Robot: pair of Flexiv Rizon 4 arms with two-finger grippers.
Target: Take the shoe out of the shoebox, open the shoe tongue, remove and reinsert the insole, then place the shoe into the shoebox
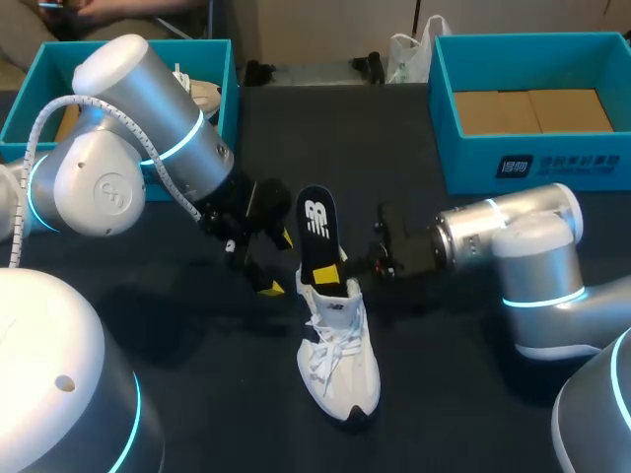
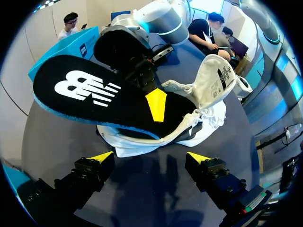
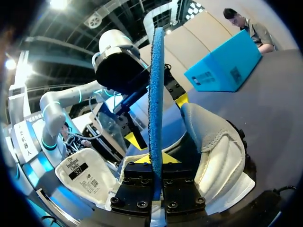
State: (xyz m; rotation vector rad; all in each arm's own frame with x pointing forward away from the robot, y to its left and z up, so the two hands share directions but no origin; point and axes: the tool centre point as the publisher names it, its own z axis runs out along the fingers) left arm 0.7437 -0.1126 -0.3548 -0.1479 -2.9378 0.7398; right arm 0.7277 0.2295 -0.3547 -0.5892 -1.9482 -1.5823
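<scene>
Pinching insole point(image 1: 315, 229) by its edge, right gripper point(image 1: 337, 264) sat at 3 o'clock of shoe point(image 1: 340, 370) heel, mid-table, toe toward 6; left gripper point(image 1: 276, 264) spread at 9. I judged insole light, floppy, best held low near heel; shoe liable to slide

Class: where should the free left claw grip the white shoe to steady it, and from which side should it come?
Probably the heel collar, from the left: the open left claw faces that side of the shoe, the rim there is thin enough to pinch, and the right claw holds the insole from the other side.
</scene>
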